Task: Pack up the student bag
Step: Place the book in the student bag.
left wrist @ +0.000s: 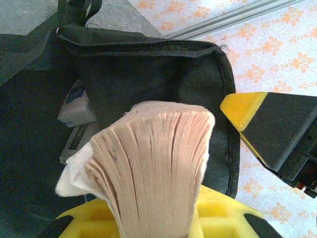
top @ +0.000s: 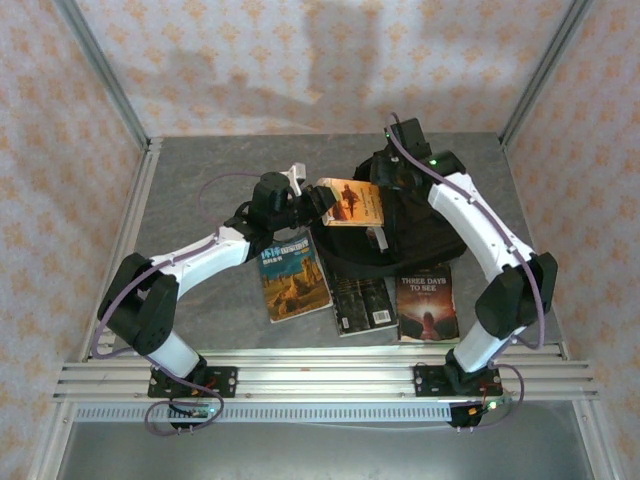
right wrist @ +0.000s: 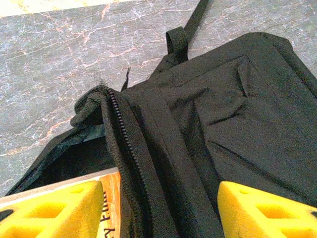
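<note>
Right, my left claw is pinching an orange book, holding it over the open mouth of the student bag. The bag lies on the tabletop, right of centre. My right claw straddles the bag's zipped rim, fingers apart; I cannot tell whether it grips.

Four books — one student bag
</note>
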You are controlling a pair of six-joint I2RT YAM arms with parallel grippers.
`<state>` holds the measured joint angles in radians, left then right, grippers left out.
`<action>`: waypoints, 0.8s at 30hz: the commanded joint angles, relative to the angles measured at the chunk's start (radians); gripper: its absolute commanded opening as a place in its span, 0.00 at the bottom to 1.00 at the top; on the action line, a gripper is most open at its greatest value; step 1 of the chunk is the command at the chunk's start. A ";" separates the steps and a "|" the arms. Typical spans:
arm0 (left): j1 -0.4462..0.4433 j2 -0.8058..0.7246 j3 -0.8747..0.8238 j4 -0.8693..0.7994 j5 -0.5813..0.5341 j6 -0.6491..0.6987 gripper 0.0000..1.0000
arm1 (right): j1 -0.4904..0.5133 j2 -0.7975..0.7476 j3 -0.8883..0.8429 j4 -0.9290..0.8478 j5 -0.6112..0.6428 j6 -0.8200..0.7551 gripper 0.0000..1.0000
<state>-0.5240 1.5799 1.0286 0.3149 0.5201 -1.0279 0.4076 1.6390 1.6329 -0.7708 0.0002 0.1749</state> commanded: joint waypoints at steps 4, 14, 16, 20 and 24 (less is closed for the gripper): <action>-0.006 -0.018 0.021 0.029 0.009 0.015 0.00 | -0.015 0.062 0.046 -0.060 -0.119 -0.002 0.59; 0.003 -0.021 0.048 -0.128 -0.058 0.054 0.00 | -0.015 0.012 0.074 -0.039 -0.100 -0.001 0.00; 0.012 -0.011 0.063 -0.228 -0.107 0.062 0.00 | -0.015 -0.020 0.099 -0.040 -0.065 -0.005 0.00; 0.030 0.019 0.019 -0.139 -0.077 -0.013 0.00 | -0.015 -0.043 0.165 -0.071 -0.050 -0.009 0.00; 0.021 0.054 0.045 -0.081 -0.024 -0.026 0.00 | -0.015 -0.041 0.201 -0.087 -0.071 -0.002 0.00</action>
<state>-0.4965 1.6173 1.0454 0.1482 0.4633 -1.0286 0.3962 1.6325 1.7870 -0.8623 -0.0975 0.1783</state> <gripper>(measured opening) 0.197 0.072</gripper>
